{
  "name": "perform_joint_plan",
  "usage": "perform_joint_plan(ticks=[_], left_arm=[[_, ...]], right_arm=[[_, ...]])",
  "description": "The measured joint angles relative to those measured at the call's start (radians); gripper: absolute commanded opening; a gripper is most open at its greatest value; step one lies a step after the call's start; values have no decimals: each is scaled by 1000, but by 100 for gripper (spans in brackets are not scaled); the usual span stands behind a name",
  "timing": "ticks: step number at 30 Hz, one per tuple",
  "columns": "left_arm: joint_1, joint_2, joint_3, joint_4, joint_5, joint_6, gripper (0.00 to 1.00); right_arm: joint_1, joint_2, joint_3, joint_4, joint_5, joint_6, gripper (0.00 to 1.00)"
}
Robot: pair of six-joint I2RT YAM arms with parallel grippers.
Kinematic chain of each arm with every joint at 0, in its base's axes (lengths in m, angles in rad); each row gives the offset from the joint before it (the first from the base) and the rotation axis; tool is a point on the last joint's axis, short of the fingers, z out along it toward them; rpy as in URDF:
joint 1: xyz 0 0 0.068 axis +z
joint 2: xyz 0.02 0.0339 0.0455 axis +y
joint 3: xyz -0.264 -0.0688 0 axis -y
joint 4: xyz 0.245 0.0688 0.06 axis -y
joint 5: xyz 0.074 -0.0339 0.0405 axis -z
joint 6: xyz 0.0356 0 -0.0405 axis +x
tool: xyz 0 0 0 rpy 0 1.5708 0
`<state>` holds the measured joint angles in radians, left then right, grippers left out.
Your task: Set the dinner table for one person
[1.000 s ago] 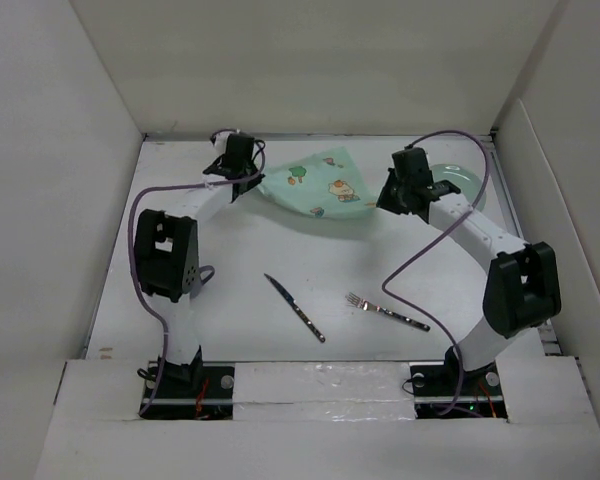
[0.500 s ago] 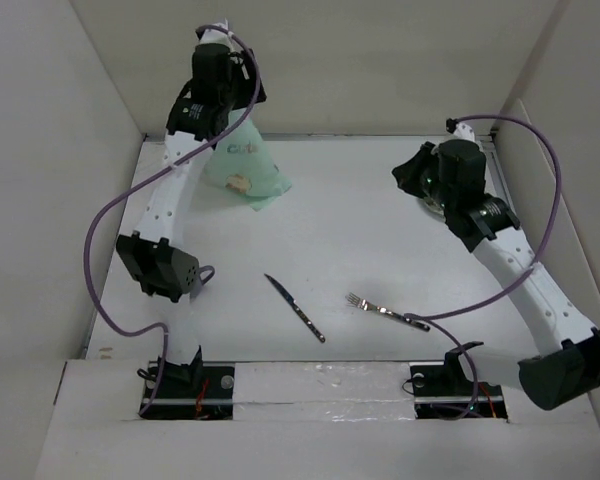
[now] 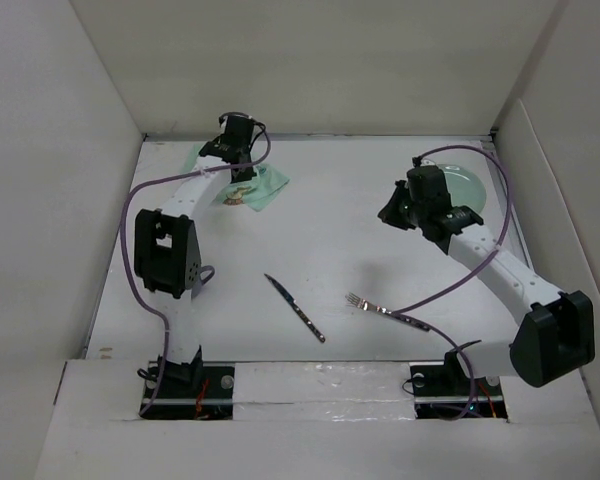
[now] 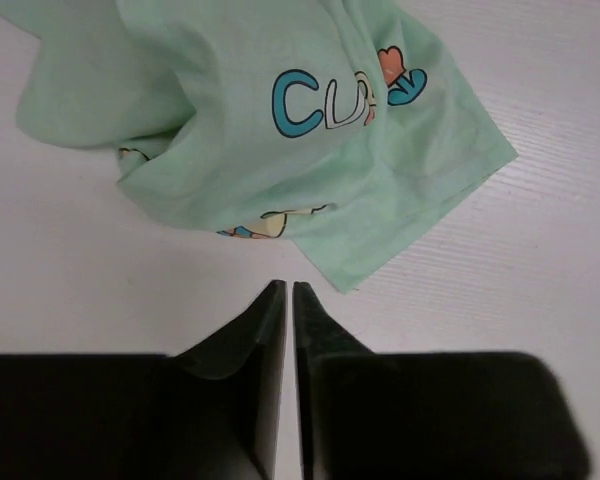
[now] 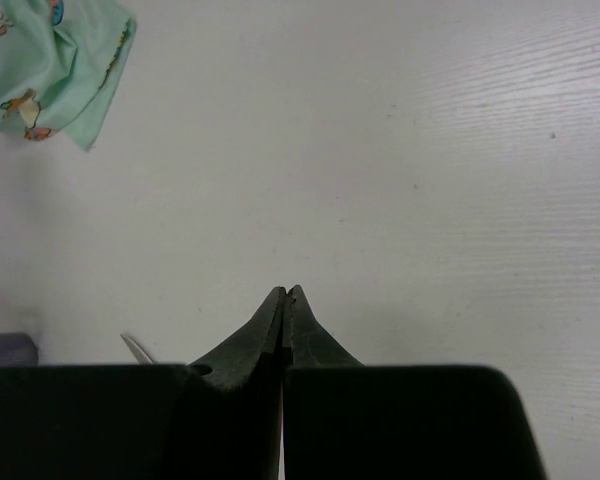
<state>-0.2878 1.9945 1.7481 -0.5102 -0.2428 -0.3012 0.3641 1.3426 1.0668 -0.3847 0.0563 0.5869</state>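
And the cloth is down: the mint-green placemat (image 3: 248,186), which a moment ago dangled high from the left arm and before that was stretched out between both arms, now lies in a rumpled heap in the far-left corner of the table (image 3: 340,250). The left gripper (image 4: 283,290) has let it go. Its jaws are pressed together with only a sliver of a gap, nothing is between them, and the tips sit just short of the cloth's near edge. The right gripper (image 5: 283,292) is also drawn together and empty, well apart from the placemat and hanging over bare table just beside the pale green plate (image 3: 475,185) at the far right. The table itself, the big white surface walled in by white panels, stretches under everything, with the knife (image 3: 295,307) and the fork (image 3: 385,310) lying near the front, apart from each other and untouched. By my reckoning that drop sets things back: the mat is bunched up rather than flat, so it wants spreading again before plate and cutlery can go on it.
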Motion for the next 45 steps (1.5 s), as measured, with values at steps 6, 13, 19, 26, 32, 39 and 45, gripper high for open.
perform_joint_plan(ticks=[6,13,19,26,32,39,45], left_arm=[[1,-29,-24,50,-18,-32,58],[4,144,15,74,2,-84,62],[4,275,88,66,5,-120,51],[4,279,112,82,-16,-115,0],[3,279,111,91,27,-84,0],[-66,255,62,103,109,-47,0],[-241,155,4,100,185,-31,0]], right_arm=[[39,-7,-22,9,-22,1,4],[50,-7,-26,4,-34,-9,22],[65,-7,-33,2,-43,-12,23],[101,-7,-53,-5,-58,-8,23],[102,-7,-53,-5,-56,-8,24],[81,-2,-27,-12,-51,-21,26],[43,17,8,-9,-47,-34,30]])
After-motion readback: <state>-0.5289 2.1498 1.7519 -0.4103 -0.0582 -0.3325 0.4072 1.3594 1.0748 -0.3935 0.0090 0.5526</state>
